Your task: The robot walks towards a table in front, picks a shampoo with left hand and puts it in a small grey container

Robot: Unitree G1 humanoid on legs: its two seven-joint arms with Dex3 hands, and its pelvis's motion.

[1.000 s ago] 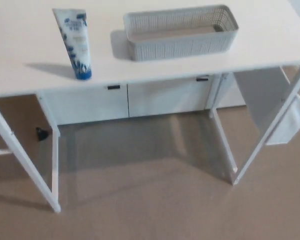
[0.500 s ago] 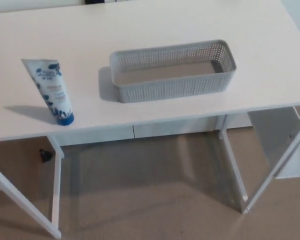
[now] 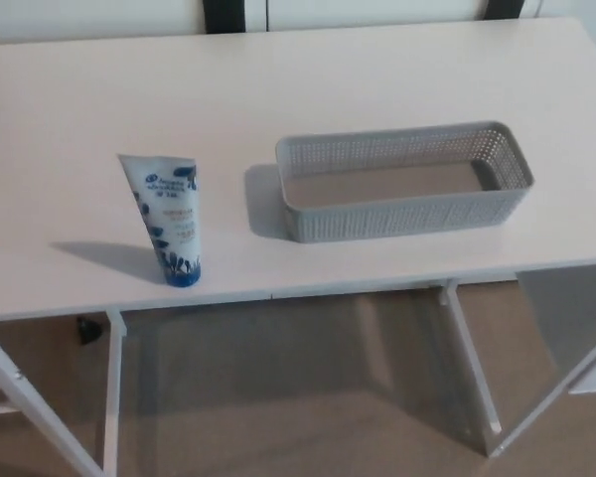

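The white-and-blue shampoo tube (image 3: 169,221) stands cap-down close to the front edge of the pale white tabletop (image 3: 397,79). It is apart from the long grey perforated plastic container (image 3: 402,214) to its right. Open tabletop lies behind both. Neither robot hand is in sight, so their grip can't be told. The table's left legs are cut off below.

open table (image 3: 377,79), gap shampoo (image 3: 169,219) — container (image 3: 402,184)

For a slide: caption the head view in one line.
A shampoo tube stands cap-down near the white table's front edge, left of an empty grey container; no hand in view.
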